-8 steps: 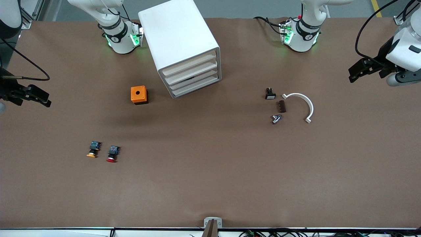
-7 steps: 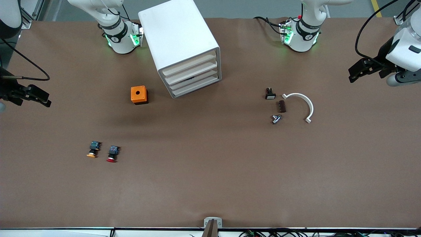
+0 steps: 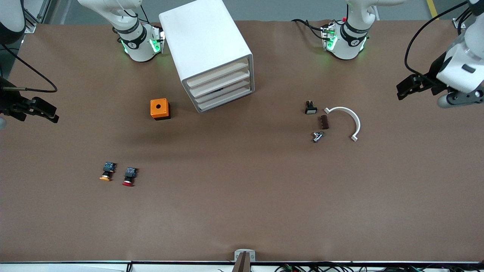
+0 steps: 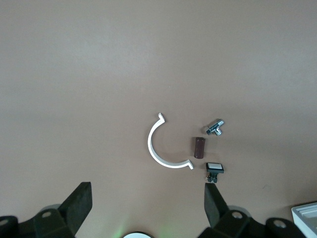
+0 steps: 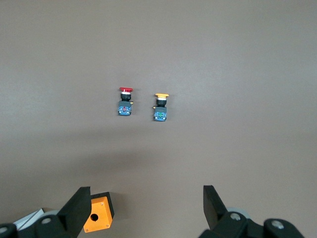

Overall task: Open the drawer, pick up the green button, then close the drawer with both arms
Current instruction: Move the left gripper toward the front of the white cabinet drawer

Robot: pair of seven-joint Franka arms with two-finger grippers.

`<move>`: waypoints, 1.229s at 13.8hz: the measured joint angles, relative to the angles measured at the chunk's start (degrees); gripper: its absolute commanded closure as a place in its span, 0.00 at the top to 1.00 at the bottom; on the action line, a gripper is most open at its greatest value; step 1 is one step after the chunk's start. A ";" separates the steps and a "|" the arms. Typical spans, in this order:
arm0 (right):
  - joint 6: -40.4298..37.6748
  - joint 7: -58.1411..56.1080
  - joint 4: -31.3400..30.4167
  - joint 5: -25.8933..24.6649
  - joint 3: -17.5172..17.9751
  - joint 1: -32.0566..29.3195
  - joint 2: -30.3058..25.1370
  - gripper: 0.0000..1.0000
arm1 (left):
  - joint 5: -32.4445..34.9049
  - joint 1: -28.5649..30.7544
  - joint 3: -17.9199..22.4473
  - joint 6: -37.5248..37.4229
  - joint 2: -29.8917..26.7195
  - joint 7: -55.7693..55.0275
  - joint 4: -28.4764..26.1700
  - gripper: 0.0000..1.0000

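The white cabinet (image 3: 206, 49) stands between the two arm bases, its stacked drawers all shut. The drawer (image 3: 225, 99) is the lowest one, with a plain flat front. The button is hidden. My left gripper (image 3: 401, 90) hangs open over the left arm's end of the table with nothing in it; in the left wrist view the left gripper (image 4: 147, 203) shows the table and loose parts below its fingers. My right gripper (image 3: 51, 115) hangs open and empty over the right arm's end; the right gripper (image 5: 146, 206) has its fingers wide apart.
An orange box (image 3: 160, 108) with a round hole sits beside the cabinet. A red-capped button (image 3: 129, 176) and a yellow-capped button (image 3: 107, 172) lie nearer the camera. Toward the left arm's end lie a white curved piece (image 3: 356, 117), a brown block (image 3: 324, 122), a metal fitting (image 3: 317, 136) and a small black part (image 3: 310, 108).
The left arm's wrist has turned and its gripper has shifted a little toward the middle of the table. The right arm has not moved.
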 measured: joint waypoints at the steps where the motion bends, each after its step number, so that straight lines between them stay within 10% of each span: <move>1: 0.00 0.00 0.00 0.00 0.00 0.00 0.00 1.00 | 0.00 -0.44 -0.16 0.06 1.48 0.00 0.34 1.00; 10: 0.04 0.00 -0.06 0.00 0.01 0.01 0.00 1.00 | -7.77 -2.57 -0.84 1.95 20.27 -2.39 9.19 1.00; 17: 0.43 0.00 0.13 0.05 0.16 0.65 -0.01 1.00 | -10.71 -11.75 -1.22 7.33 27.07 -28.25 11.79 1.00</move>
